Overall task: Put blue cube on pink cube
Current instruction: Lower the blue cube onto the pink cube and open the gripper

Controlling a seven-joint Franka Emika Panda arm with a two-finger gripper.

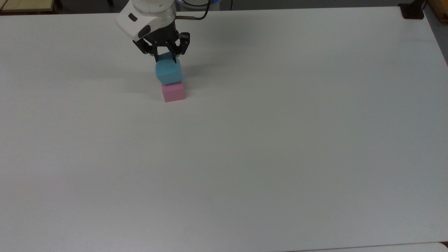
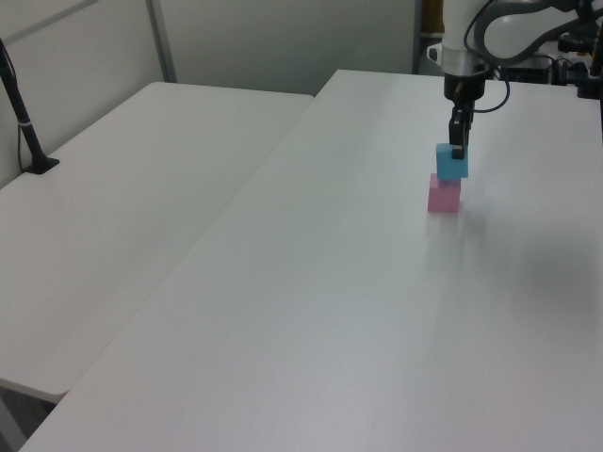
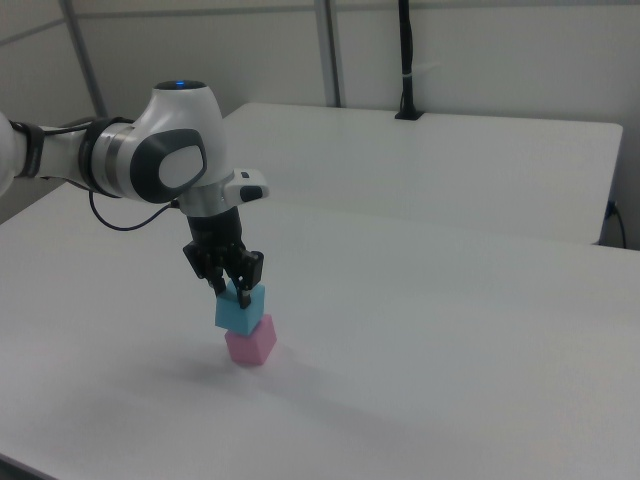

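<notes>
Two cubes are one above the other over the white tabletop [image 1: 280, 140]: the blue cube [image 1: 169, 72] is held just above the pink cube [image 1: 173, 92], and the pink one rests flat on the surface. In the right view the blue cube [image 3: 241, 309] covers the top of the pink cube [image 3: 251, 340] but is turned a little against it, so their edges do not line up. In the left view the blue cube [image 2: 451, 162] appears slightly shifted toward the left view's right over the pink cube [image 2: 444, 196].

The claw [image 1: 164, 57] comes down from above and is closed on the upper part of the blue cube, its dark fingers [image 1: 174, 58] pressed to opposite sides. The right view shows the claw [image 3: 234, 290] gripping the cube's top edge, with the white arm [image 3: 165, 160] bending in from the right view's left. In the left view the claw [image 2: 458, 147] hangs straight down onto the cube.

The cubes are near the tabletop's far edge in the top view, well toward the top view's left of the middle. A second white table [image 2: 122, 207] adjoins on the left view's left, with a black pole [image 2: 21, 113] standing on it.
</notes>
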